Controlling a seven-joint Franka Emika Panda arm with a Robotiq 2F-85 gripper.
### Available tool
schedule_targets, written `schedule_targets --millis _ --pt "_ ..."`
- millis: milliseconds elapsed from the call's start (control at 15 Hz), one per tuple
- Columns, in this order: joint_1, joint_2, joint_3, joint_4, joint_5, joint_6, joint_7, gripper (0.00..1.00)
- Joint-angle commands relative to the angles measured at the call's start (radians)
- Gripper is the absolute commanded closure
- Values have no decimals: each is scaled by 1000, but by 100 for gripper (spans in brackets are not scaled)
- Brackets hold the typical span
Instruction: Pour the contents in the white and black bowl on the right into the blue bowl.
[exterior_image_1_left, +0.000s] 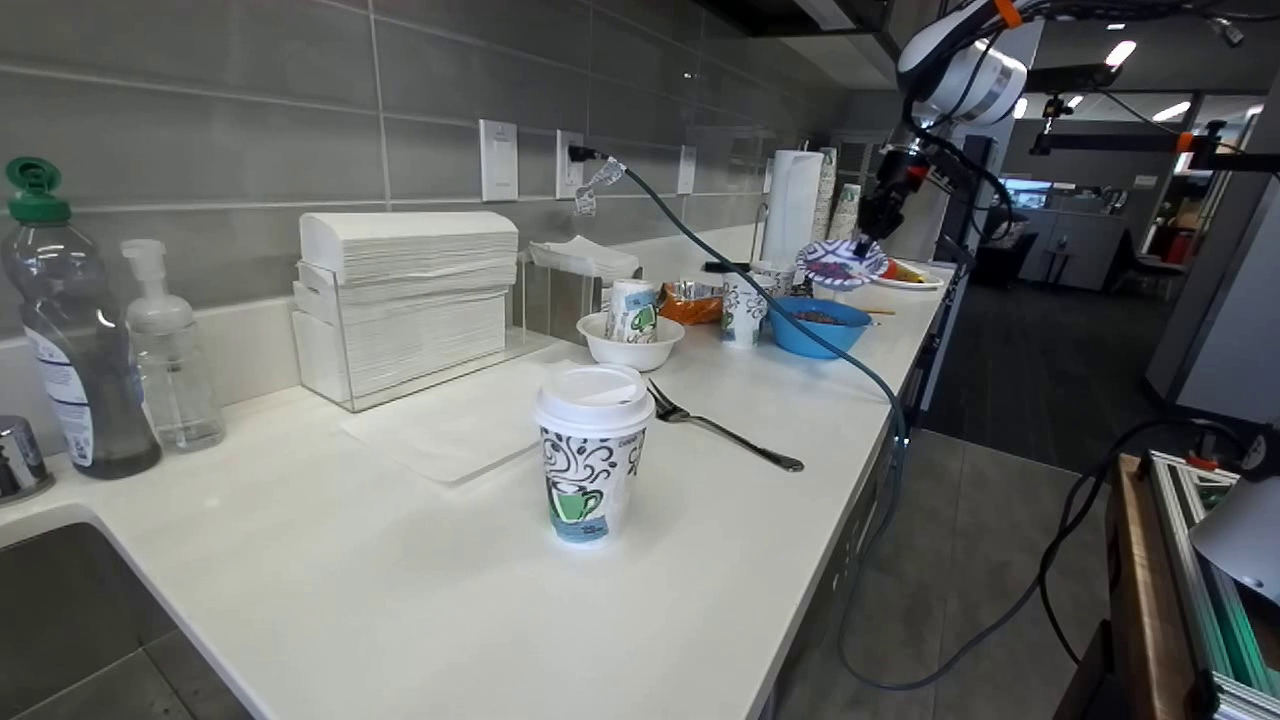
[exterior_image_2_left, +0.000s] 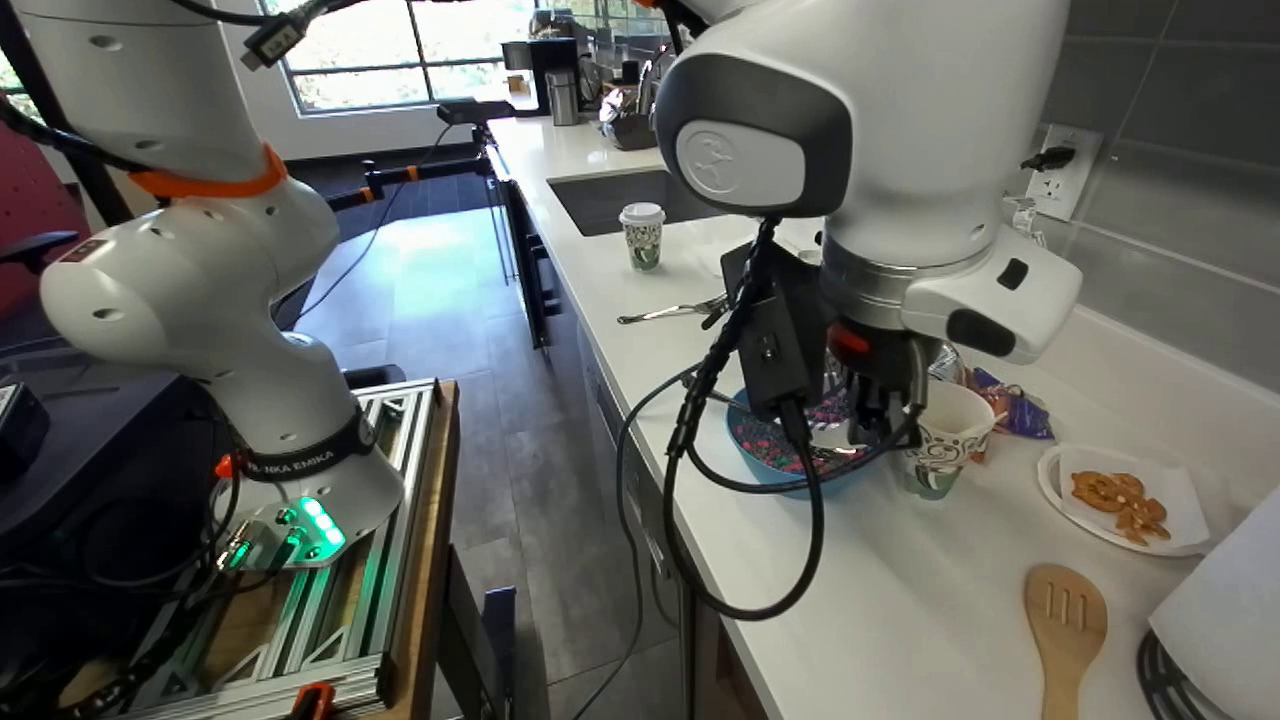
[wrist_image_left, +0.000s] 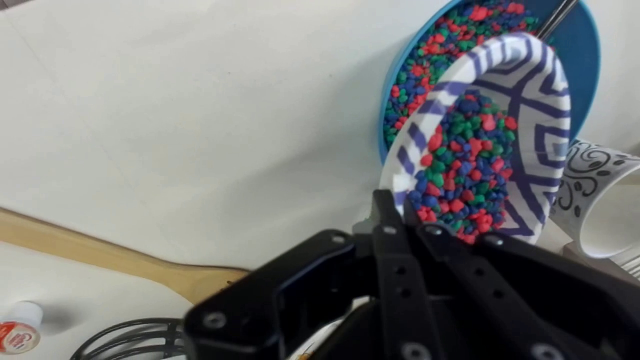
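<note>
Gripper (wrist_image_left: 398, 205) foremost in wrist view, fingers pinched on rim of white-and-purple bowl (wrist_image_left: 542, 145). That bowl aloft, tilted; red, green and blue pebbles (wrist_image_left: 462, 170) inside. Blue bowl (exterior_image_1_left: 812, 340) stands near long aisle edge of counter (exterior_image_1_left: 720, 560), pebbles in it too; tall paper cup (exterior_image_1_left: 740, 315) just beside, toward wall edge.

from the sink (exterior_image_1_left: 65, 590) i count, around one lidded cup (exterior_image_1_left: 597, 450), one white bowl (exterior_image_1_left: 632, 354) near one o'clock, one blue bowl (exterior_image_1_left: 822, 341) and one patterned bowl (exterior_image_1_left: 820, 253) at two, one fork (exterior_image_1_left: 735, 435) between two and three, and two bottles (exterior_image_1_left: 172, 352) at nine.
</note>
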Motion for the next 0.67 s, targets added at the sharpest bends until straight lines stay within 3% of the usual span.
schedule_targets --millis 0,600 --pt "32 -45 -18 -43 -68 33 70 100" --pt "89 -98 -17 -53 -293 49 299 100"
